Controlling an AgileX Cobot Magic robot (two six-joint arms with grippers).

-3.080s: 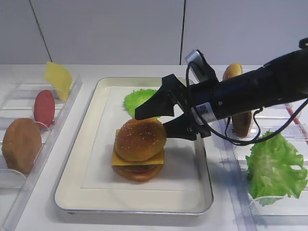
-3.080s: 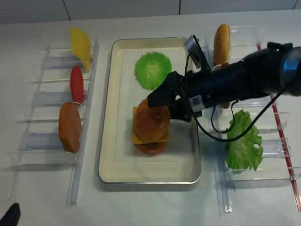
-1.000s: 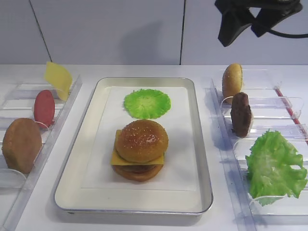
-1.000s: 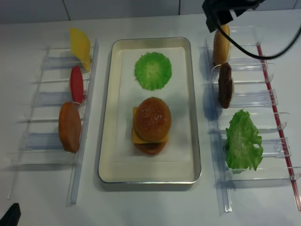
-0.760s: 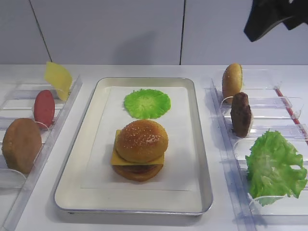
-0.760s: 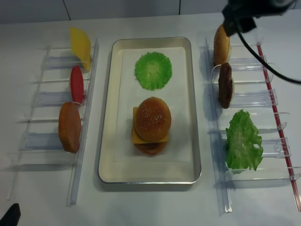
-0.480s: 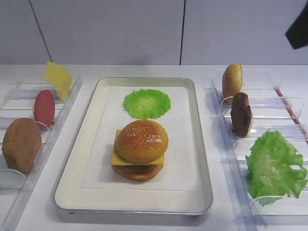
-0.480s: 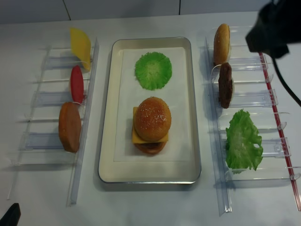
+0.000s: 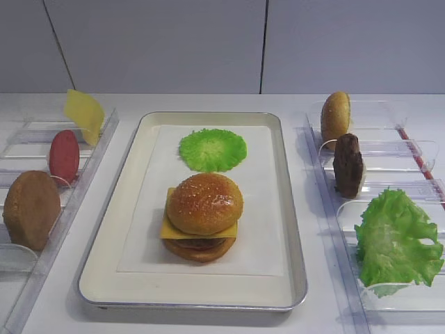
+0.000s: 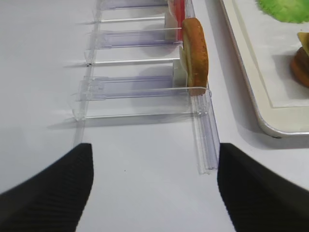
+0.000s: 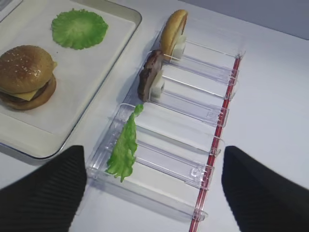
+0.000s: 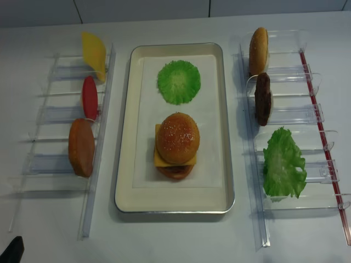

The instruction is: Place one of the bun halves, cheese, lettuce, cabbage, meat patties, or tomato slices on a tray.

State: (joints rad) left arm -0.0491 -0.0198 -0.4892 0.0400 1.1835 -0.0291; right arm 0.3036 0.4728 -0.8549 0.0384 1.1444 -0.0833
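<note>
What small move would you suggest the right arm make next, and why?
Probably lower the open right end effector toward the meat patty standing in the right rack. The burger on the tray looks finished, the end effector is empty, and loose ingredients remain.

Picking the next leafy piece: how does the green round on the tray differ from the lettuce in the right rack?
The green round lies flat on the tray liner; the lettuce stands on edge in the right rack. The round is a neat, compact disc; the lettuce is larger, ragged and ruffled. Both are bright green and untouched.
</note>
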